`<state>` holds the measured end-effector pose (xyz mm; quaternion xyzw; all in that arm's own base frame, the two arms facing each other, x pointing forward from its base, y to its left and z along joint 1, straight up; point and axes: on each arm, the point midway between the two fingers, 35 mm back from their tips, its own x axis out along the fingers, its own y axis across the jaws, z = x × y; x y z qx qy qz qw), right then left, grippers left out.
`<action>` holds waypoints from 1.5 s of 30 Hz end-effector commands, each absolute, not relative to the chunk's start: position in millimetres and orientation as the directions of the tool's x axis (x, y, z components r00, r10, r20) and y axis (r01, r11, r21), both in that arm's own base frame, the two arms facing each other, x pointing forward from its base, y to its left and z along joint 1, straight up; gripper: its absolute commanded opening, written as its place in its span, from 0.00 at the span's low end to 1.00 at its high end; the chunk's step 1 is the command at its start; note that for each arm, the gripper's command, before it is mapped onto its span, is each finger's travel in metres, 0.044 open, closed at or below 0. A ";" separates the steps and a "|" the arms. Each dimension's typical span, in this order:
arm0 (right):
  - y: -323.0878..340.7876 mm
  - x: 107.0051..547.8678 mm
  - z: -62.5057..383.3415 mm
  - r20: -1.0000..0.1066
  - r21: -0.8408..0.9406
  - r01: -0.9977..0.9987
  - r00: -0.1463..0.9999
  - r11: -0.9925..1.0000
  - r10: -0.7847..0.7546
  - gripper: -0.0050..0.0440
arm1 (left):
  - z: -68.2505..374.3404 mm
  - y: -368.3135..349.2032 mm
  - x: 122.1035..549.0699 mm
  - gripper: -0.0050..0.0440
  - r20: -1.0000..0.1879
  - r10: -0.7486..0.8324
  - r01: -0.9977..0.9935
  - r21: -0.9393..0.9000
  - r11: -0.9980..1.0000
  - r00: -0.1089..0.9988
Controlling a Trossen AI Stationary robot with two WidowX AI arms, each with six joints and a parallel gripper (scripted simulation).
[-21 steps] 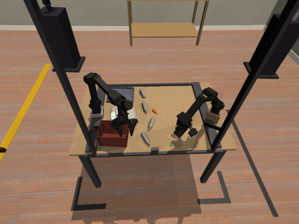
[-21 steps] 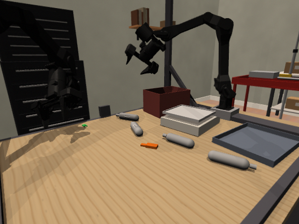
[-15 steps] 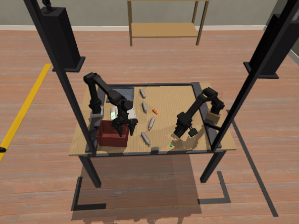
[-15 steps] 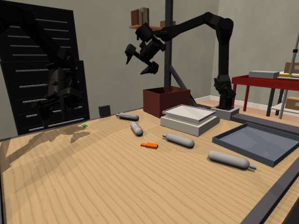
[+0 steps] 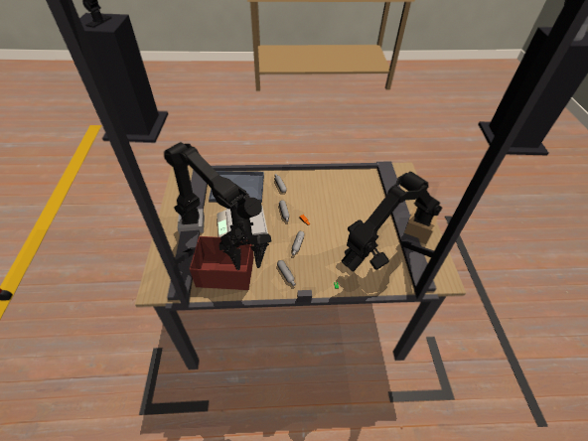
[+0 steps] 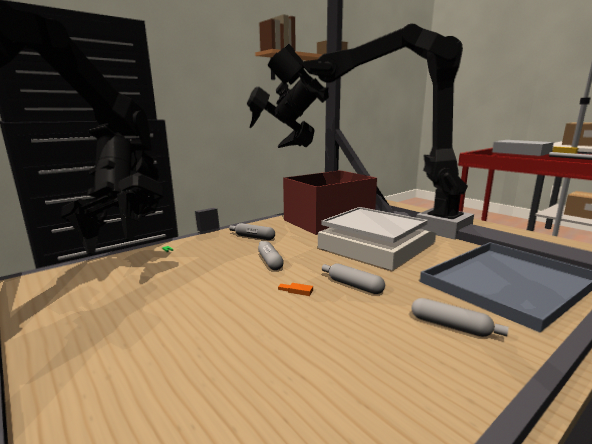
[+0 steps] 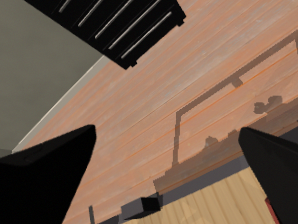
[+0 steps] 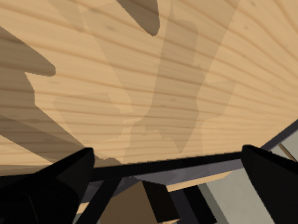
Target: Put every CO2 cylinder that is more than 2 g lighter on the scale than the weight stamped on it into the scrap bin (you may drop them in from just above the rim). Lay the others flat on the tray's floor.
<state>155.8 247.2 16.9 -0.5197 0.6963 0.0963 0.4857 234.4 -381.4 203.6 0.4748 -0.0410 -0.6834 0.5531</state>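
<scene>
Several grey CO2 cylinders lie loose on the table: one cylinder (image 5: 280,184) (image 6: 452,316) beside the tray (image 5: 250,183) (image 6: 525,280), one (image 5: 284,211) (image 6: 356,278) beside the scale (image 5: 259,223) (image 6: 355,247), one (image 5: 298,243) (image 6: 270,255) nearer the table's middle, and one (image 5: 286,273) (image 6: 255,231) near the front edge. Stamps are unreadable. The tray and the scale platform are empty; its green display is too small to read. The red bin (image 5: 220,277) (image 6: 300,202) is partly hidden inside. My left gripper (image 5: 248,267) (image 6: 265,136) (image 7: 168,133) is open above the bin's side. My right gripper (image 5: 365,264) (image 8: 167,153) is open above the table's right part.
A small orange item (image 5: 304,220) (image 6: 301,289) lies near the middle cylinders. A small green item (image 5: 336,285) (image 6: 167,248) lies near the front edge, by a dark block (image 5: 304,296) (image 6: 207,220). Dark frame posts rise at the table's sides.
</scene>
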 end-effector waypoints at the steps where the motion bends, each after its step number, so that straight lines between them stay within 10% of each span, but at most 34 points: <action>1: 246.7 159.3 28.5 -0.799 -0.379 -0.802 0.033 0.461 -0.600 1.00 | 212.4 -373.7 235.4 1.00 -0.588 -0.804 0.724 0.593 -0.352 0.092; 22: 184.9 192.1 105.8 -0.865 -0.502 -0.600 0.345 0.623 -0.366 1.00 | 154.2 -213.2 281.3 1.00 -0.685 -0.562 0.880 0.278 0.385 0.463; 45: 115.3 230.3 188.5 -0.702 -0.465 -0.326 0.702 0.823 -0.119 1.00 | 94.5 -31.1 357.0 1.00 -0.888 -0.073 0.186 0.014 0.982 0.454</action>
